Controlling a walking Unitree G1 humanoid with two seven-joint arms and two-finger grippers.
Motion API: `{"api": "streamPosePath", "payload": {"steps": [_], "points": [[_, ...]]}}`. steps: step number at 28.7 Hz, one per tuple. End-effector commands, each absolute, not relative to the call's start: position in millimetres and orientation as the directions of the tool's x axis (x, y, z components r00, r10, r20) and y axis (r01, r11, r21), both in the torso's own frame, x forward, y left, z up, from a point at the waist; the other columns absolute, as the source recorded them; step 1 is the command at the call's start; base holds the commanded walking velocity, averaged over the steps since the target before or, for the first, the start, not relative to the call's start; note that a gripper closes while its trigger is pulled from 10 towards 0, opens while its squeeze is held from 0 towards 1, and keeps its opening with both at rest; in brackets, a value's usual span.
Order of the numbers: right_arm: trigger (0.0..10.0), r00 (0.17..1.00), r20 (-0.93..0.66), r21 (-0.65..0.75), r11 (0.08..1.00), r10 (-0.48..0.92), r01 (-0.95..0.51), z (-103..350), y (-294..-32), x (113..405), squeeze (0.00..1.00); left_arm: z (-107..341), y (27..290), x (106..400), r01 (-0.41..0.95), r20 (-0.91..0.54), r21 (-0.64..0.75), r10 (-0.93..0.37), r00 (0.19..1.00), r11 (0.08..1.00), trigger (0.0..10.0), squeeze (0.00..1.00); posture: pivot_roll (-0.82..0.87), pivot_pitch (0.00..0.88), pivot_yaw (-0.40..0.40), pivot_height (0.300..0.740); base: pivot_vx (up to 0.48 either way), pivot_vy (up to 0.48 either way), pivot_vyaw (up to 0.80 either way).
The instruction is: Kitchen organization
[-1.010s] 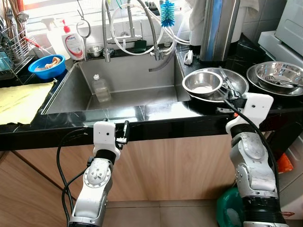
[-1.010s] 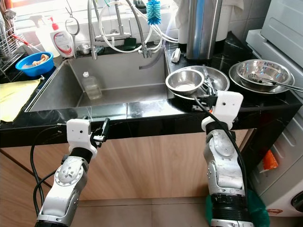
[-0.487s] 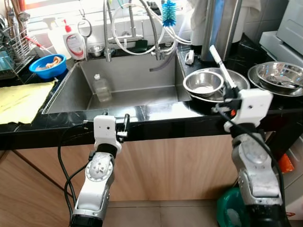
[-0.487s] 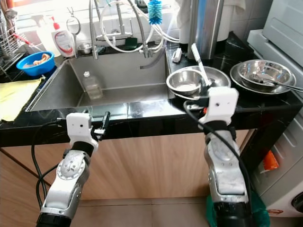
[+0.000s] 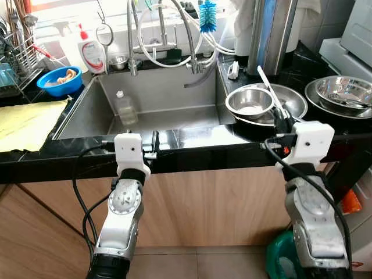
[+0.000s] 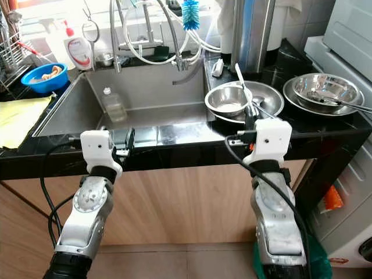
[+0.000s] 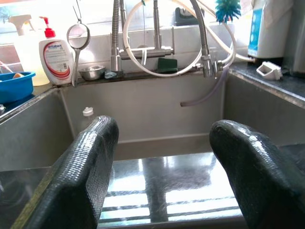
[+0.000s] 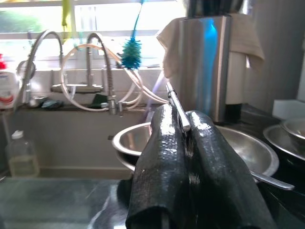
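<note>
Right gripper (image 8: 183, 143) clamped on a thin metal utensil (image 6: 242, 83) above the steel bowls (image 5: 250, 103), left gripper (image 7: 162, 157) wide open and empty at the counter (image 5: 192, 139) edge; apparently early, sorting hardly begun.

A home kitchen: a steel sink (image 5: 151, 99) set in a black counter (image 5: 192, 142), taps (image 5: 160, 35) at twelve o'clock, soap bottle (image 5: 90, 51) and dish rack (image 5: 14, 61) at ten, steel bowls (image 5: 250, 103) at two.

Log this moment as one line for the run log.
right gripper: shut on utensil, by bowls | left gripper: open, idle at sink edge
</note>
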State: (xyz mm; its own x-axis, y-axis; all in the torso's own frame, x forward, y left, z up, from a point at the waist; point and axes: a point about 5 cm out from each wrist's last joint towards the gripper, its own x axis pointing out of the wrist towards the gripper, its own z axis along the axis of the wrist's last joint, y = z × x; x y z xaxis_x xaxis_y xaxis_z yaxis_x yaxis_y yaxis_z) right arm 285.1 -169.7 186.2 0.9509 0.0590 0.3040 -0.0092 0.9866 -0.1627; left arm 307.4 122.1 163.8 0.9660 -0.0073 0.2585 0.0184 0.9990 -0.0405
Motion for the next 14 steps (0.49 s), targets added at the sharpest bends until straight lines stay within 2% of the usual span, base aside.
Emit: {"api": "streamPosePath", "payload": {"steps": [1,14], "points": [[10.0,0.949,0.302,-0.174,0.984,0.084,-0.031,187.2,-163.8,280.8,0.00,167.8,126.6,306.9,-0.002,0.283,-0.057,0.018,0.959,0.998,10.0,0.00,-0.20,0.000,0.109,0.740,0.000,0.341,0.00],[10.0,0.952,0.307,-0.098,0.995,-0.003,0.035,190.1,-170.0,283.6,0.00,165.7,132.7,307.5,-0.006,0.277,-0.037,0.016,0.961,0.999,10.0,0.00,-0.20,0.000,0.117,0.740,0.000,0.381,0.00]]}}
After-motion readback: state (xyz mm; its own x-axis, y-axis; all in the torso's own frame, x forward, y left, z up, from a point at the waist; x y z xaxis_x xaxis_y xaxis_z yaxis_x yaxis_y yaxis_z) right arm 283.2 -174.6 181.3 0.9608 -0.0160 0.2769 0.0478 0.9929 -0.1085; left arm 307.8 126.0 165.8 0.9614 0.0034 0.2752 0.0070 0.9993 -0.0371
